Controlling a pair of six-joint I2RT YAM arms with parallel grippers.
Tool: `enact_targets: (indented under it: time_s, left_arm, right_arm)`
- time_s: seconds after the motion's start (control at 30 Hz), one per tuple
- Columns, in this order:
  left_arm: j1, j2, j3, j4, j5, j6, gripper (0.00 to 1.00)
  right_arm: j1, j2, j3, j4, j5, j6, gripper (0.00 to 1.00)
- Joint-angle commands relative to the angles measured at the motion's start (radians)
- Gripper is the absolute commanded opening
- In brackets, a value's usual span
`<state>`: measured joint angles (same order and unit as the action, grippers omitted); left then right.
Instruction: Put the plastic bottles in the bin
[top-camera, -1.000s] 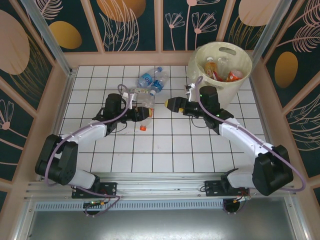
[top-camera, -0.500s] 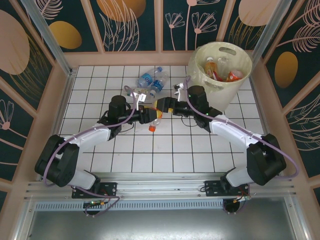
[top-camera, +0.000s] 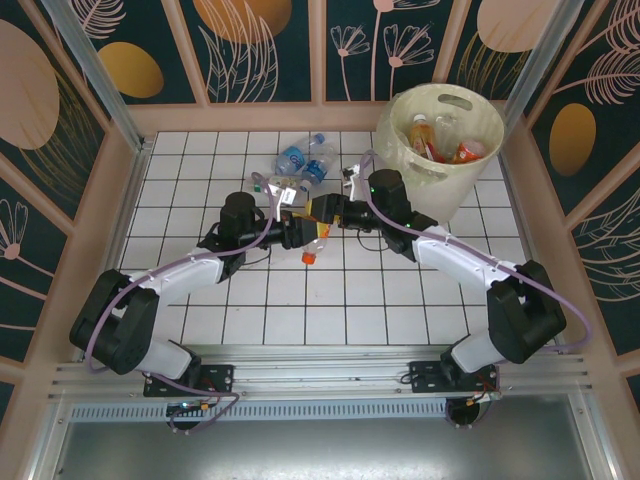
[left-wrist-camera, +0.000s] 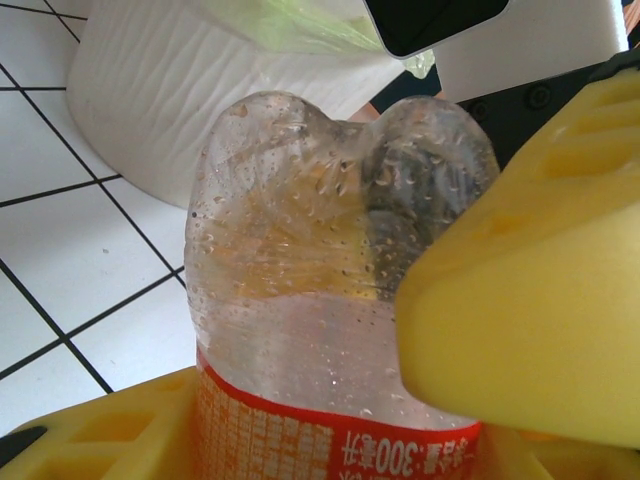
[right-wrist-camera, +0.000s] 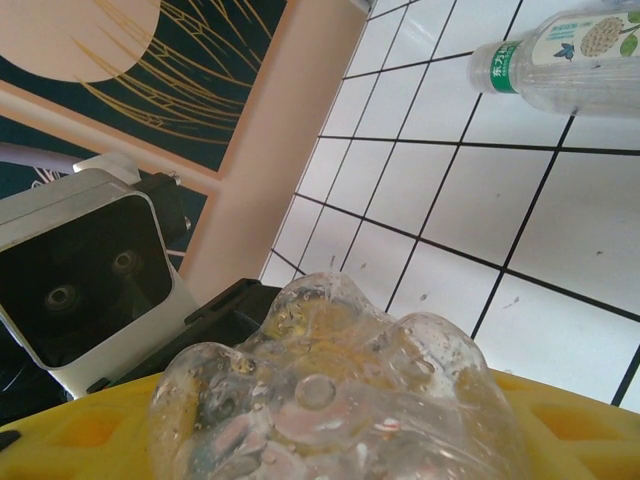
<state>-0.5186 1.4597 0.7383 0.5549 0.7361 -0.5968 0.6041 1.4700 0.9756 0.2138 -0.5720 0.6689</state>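
A clear plastic bottle (top-camera: 314, 236) with a red label and orange cap hangs above the tiles mid-table, held between both arms. My left gripper (top-camera: 296, 233) is shut on its labelled middle (left-wrist-camera: 330, 440). My right gripper (top-camera: 326, 211) is closed round its base end, and a yellow finger (left-wrist-camera: 520, 300) presses the bottle's side. The lumpy base (right-wrist-camera: 340, 400) sits between my right gripper's (right-wrist-camera: 340, 445) yellow fingers. The cream bin (top-camera: 470, 172) stands at the far right with several bottles (top-camera: 432, 136) inside. Its pale wall (left-wrist-camera: 150, 110) shows behind the held bottle.
Two more bottles (top-camera: 303, 160) with blue labels lie on the tiles at the back, just beyond the grippers. A green-labelled bottle (right-wrist-camera: 560, 50) lies on the tiles ahead of the right wrist. Wooden walls edge the tiled floor.
My right arm has swung left from beside the bin to meet the bottle, and its jaws have closed on the base. My left arm has carried the bottle slightly to the right.
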Motion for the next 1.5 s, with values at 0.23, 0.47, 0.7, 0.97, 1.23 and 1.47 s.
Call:
enact_targets:
  time_s: [0.23, 0.47, 0.7, 0.97, 1.23, 1.47]
  left_arm:
    - [-0.007, 0.001, 0.005, 0.039, -0.007, -0.021, 0.68]
    - [-0.008, -0.082, 0.035, -0.104, -0.051, 0.074, 0.99]
    - [-0.008, -0.198, 0.074, -0.344, -0.096, 0.213, 0.99]
    - [-0.008, -0.339, 0.092, -0.487, -0.148, 0.302, 0.99]
    - [-0.008, -0.368, 0.095, -0.467, -0.091, 0.291, 0.99]
    - [-0.007, -0.362, 0.085, -0.449, -0.108, 0.278, 0.99]
  right_arm:
    - [0.008, -0.029, 0.04, -0.018, 0.031, -0.028, 0.53]
    - [-0.02, -0.094, 0.068, -0.12, 0.084, -0.079, 0.53]
    - [-0.102, -0.206, 0.166, -0.31, 0.191, -0.189, 0.53]
    - [-0.183, -0.289, 0.357, -0.409, 0.348, -0.37, 0.54]
    - [-0.271, -0.257, 0.513, -0.411, 0.592, -0.513, 0.54]
    - [-0.4, -0.089, 0.676, -0.524, 0.776, -0.562, 0.54]
